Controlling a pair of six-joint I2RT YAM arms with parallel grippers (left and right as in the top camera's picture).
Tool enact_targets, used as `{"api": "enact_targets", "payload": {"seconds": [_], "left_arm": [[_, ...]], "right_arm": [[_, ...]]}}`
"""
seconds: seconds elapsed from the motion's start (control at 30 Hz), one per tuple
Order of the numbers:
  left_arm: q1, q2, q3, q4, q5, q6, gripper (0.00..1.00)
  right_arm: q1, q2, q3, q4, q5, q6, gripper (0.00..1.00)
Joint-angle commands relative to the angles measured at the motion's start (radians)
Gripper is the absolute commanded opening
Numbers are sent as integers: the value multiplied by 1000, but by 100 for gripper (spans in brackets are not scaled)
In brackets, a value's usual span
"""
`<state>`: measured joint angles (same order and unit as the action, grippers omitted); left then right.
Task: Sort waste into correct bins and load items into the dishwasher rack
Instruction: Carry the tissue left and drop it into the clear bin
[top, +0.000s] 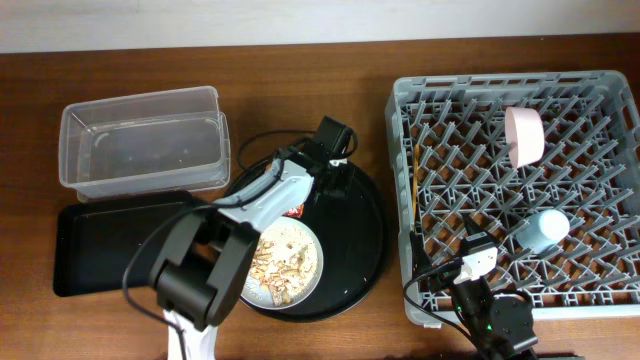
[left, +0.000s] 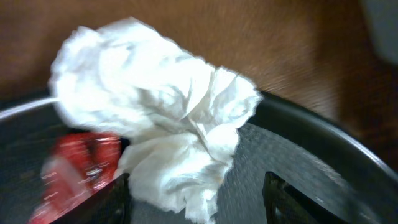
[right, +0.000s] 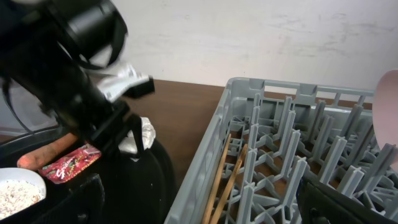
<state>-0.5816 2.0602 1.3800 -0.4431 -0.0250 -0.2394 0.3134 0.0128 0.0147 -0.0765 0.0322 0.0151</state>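
A crumpled white tissue lies on the round black tray, next to the red snack wrapper. My left gripper is open, its fingers wide on either side of the tissue's lower end. In the right wrist view the carrot lies beside the wrapper. The white plate holds food scraps and rice. In the dishwasher rack are the pink bowl, the blue cup and the chopsticks. My right gripper stands open and empty at the rack's near left corner.
The clear tub stands at the back left with the flat black tray in front of it. My left arm stretches across the round tray and hides the tissue from above.
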Motion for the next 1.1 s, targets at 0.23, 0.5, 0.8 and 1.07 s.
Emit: {"api": "enact_targets", "payload": {"seconds": [0.23, 0.5, 0.8, 1.07], "left_arm": [[-1, 59, 20, 3, 48, 1, 0], [43, -169, 189, -269, -6, 1, 0], [227, -404, 214, -521, -229, -21, 0], [464, -363, 202, -606, -292, -112, 0]], "right_arm": [[-7, -8, -9, -1, 2, 0, 98], [-7, -8, -9, -1, 2, 0, 98], [-7, -8, -9, -1, 2, 0, 98], [-7, -8, -9, -1, 2, 0, 98]]}}
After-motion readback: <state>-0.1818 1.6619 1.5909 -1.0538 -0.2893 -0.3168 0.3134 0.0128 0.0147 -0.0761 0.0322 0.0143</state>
